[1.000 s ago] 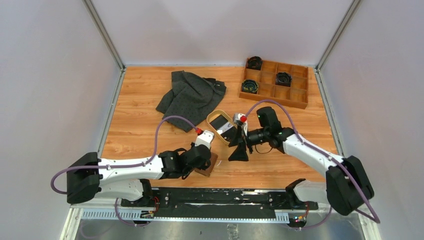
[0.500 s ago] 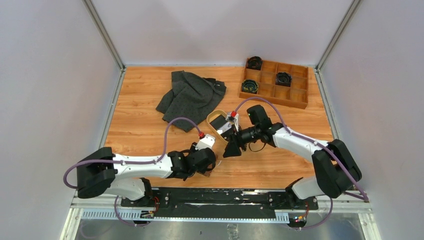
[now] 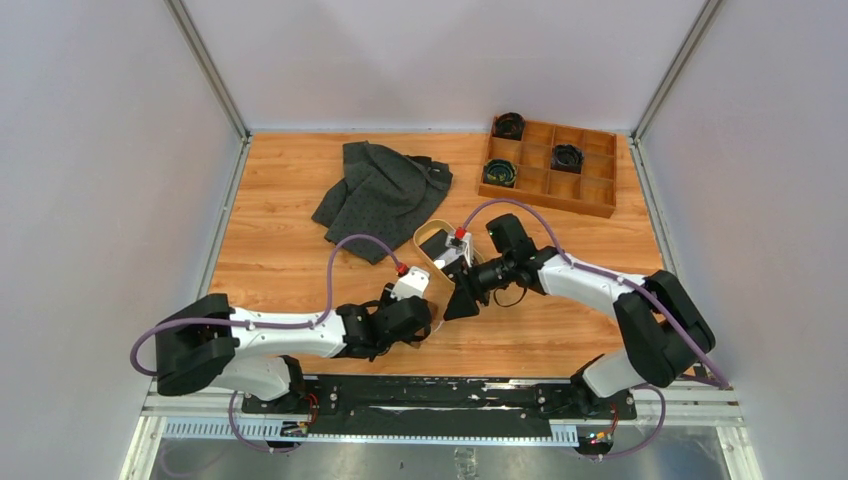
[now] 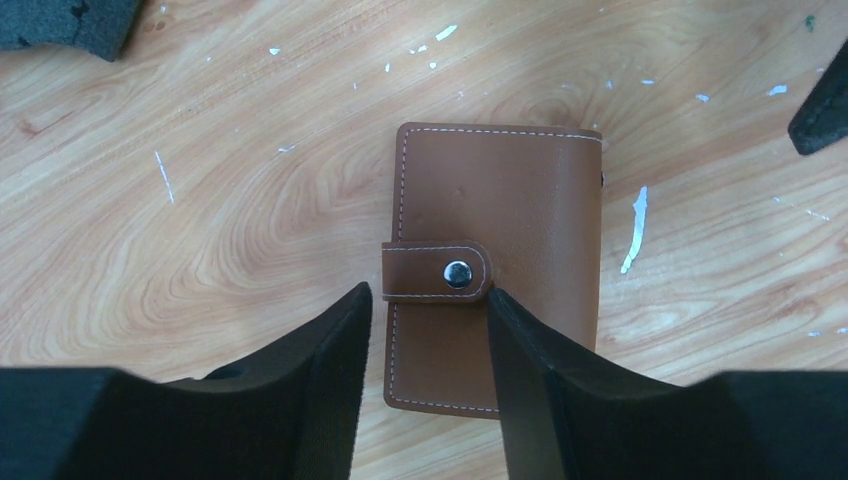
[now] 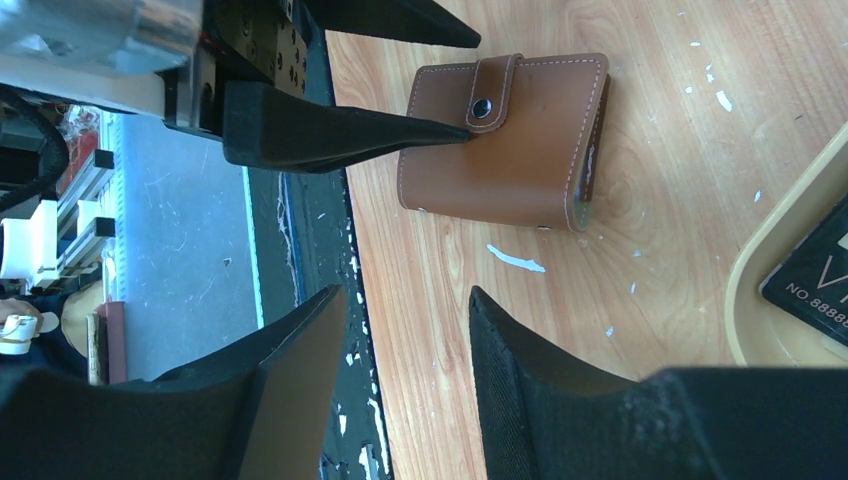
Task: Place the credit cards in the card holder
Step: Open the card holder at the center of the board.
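The brown card holder [image 4: 500,240] lies closed on the table, its strap snapped. My left gripper [image 4: 428,300] is open right over its near corner, one finger beside the left edge and the other against the strap below the snap. In the right wrist view the card holder [image 5: 510,140] lies ahead with a left fingertip [image 5: 440,130] touching its strap. My right gripper [image 5: 405,295] is open and empty, a short way from it. Black credit cards lie in the tan tray [image 5: 770,260]. From above, the left gripper [image 3: 425,318] hides most of the holder.
The oval tan tray [image 3: 421,245] sits just behind both grippers, partly under the right arm. A dark grey cloth [image 3: 385,195] lies at the back left. A wooden compartment box [image 3: 580,185] with black items stands at the back right. The table's near edge is close.
My left gripper has gone from shut to open over the card holder. The right arm has moved slightly toward the holder, and its jaws have narrowed.
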Robot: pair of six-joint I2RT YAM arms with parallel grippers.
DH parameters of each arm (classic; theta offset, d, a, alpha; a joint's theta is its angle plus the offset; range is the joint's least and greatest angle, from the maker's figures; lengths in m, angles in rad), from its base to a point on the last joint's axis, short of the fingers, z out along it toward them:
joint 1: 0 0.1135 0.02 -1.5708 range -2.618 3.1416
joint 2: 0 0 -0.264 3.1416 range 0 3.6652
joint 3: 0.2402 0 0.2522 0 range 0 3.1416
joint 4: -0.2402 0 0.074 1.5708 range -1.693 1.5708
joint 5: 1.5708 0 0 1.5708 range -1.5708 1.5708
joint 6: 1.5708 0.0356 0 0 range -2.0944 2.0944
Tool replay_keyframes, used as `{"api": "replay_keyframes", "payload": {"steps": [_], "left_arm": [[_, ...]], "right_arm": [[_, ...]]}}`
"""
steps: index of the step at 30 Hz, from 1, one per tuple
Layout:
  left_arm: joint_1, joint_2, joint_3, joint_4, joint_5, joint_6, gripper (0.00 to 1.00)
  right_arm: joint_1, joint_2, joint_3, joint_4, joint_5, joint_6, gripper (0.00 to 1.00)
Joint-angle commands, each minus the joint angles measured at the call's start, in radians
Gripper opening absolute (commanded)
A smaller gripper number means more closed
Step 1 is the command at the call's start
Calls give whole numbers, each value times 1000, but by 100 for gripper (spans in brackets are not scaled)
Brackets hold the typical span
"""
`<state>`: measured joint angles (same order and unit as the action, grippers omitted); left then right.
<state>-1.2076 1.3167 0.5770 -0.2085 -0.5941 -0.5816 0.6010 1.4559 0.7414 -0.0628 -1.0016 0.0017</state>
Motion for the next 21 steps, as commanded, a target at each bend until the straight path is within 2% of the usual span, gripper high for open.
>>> {"api": "replay_keyframes", "payload": {"steps": [1,8,11,15,21], "left_arm": [[-4,-69,-49,41,9,14,54],[18,-193,-48,26,62,97,74],[51,-198,-18,-20,144,170,77],[57,-200,41,-127,203,251,83],[68,-234,12,-92,208,347,100]], "right_arm": [[16,6,24,-6,2,3,53],[31,28,49,-32,-1,5,51],[51,76,105,-76,-4,14,39],[68,142,171,-109,14,92,19],[112,270,258,-142,72,208,3]]}}
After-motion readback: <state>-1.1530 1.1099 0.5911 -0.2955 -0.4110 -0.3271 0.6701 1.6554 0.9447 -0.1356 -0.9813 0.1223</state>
